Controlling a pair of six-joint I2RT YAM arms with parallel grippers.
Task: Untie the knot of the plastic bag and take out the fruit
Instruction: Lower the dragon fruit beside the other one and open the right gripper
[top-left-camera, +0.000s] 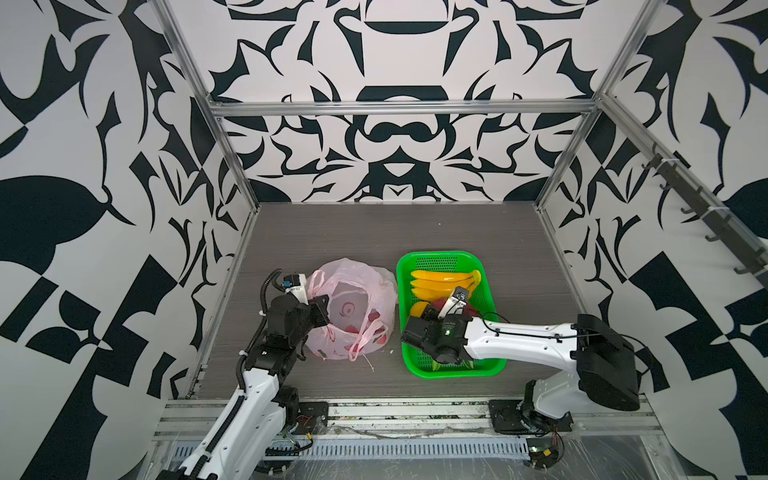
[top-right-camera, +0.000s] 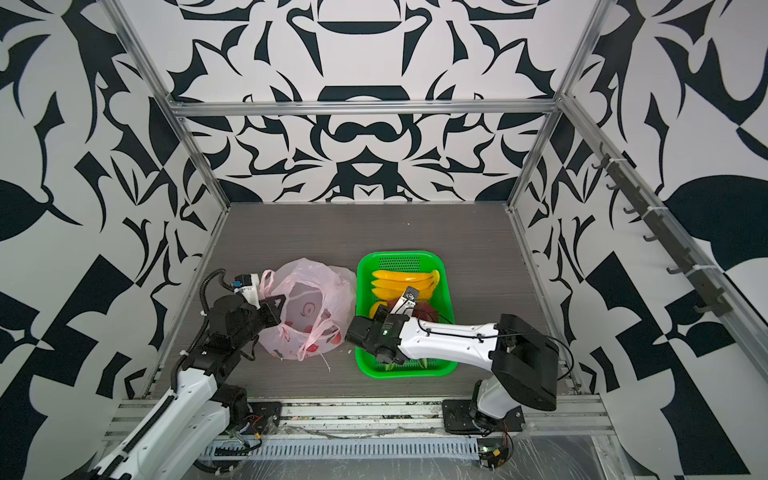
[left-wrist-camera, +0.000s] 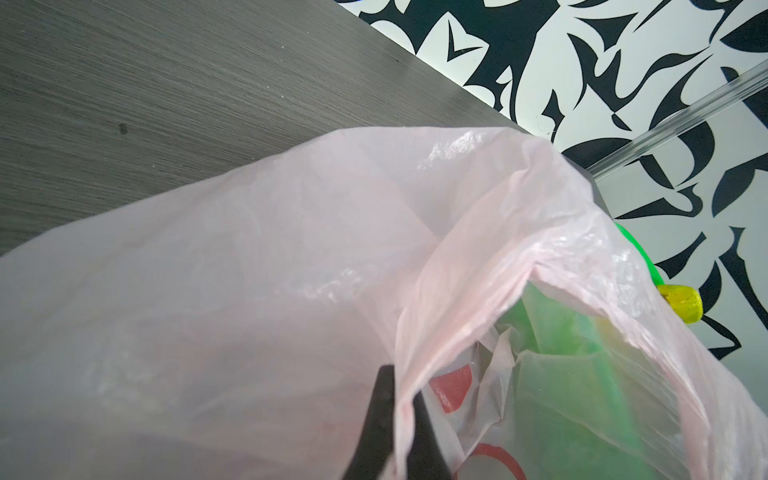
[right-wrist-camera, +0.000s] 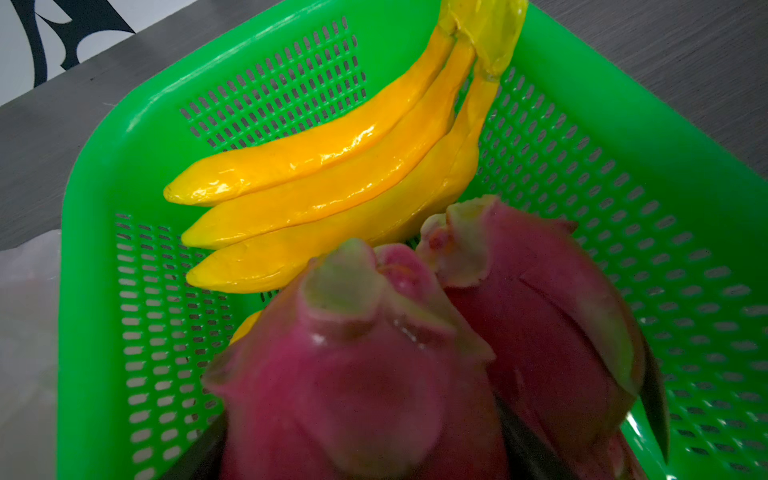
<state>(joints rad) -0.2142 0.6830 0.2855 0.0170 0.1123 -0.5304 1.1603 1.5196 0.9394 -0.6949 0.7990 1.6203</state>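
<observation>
While the plastic bag (top-left-camera: 357, 286) is sitting slumped on the grey table (top-left-camera: 374, 232) with its mouth gaping upward, its two handle loops (top-left-camera: 314, 282) are lying loose and apart, one by the far-left rim and one trailing over the near side. The left gripper (top-left-camera: 324, 303) is pinching the bag's left rim, and in the left wrist view its dark fingers (left-wrist-camera: 380, 415) are pressing together on a fold of the pale pink film. Red printing (top-left-camera: 347, 309) is showing on the bag's wall in both top views. Just to the right, a green perforated basket (top-left-camera: 457, 372) is standing right against the bag. In it a bunch of yellow bananas (top-left-camera: 440, 282) is resting across the far end, and a small orange citrus (top-left-camera: 417, 309) is sitting by the left wall. The right gripper (top-left-camera: 457, 298) is hanging over the middle of the basket, its jaws standing wide and clasping a magenta dragon fruit (right-wrist-camera: 353, 365). That fruit is filling the near part of the right wrist view, with a dark finger (right-wrist-camera: 195, 457) showing at its side. More green-tipped scales (top-left-camera: 436, 365) are peeking out from under the right wrist at the basket's near end.
</observation>
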